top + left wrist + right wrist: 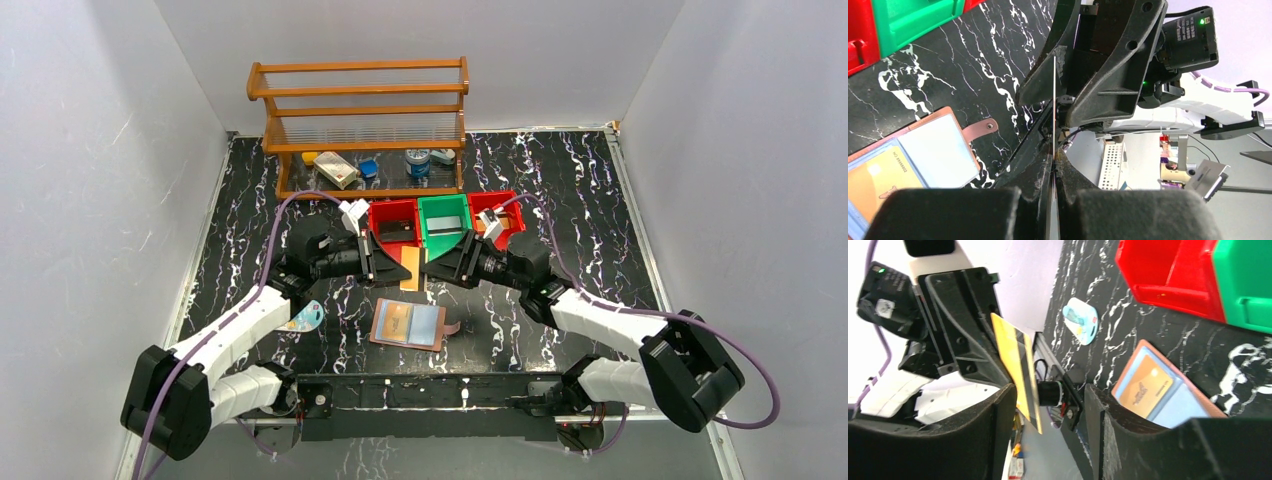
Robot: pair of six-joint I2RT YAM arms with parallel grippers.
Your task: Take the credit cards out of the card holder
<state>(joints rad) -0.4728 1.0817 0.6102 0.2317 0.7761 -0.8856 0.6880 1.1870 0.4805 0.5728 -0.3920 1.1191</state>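
Observation:
The card holder point(407, 324) lies open on the black marbled table, its snap tab pointing right. An orange credit card point(1145, 387) sits in its clear pocket, also seen in the left wrist view point(873, 180). Above the table, my left gripper point(405, 262) is shut on another credit card point(1015, 365), yellow-orange with a dark stripe. That card shows edge-on between the pads point(1054, 100). My right gripper point(1048, 400) faces the left one, jaws open around the card's free end. The card stands close to one finger point(983, 430), with a wide gap to the other.
Two red bins point(393, 222) point(495, 210) and a green bin point(445, 220) stand just behind the grippers. A wooden rack point(360, 120) with small items under it is at the back. A small pale blue flat piece point(303, 318) lies left of the card holder.

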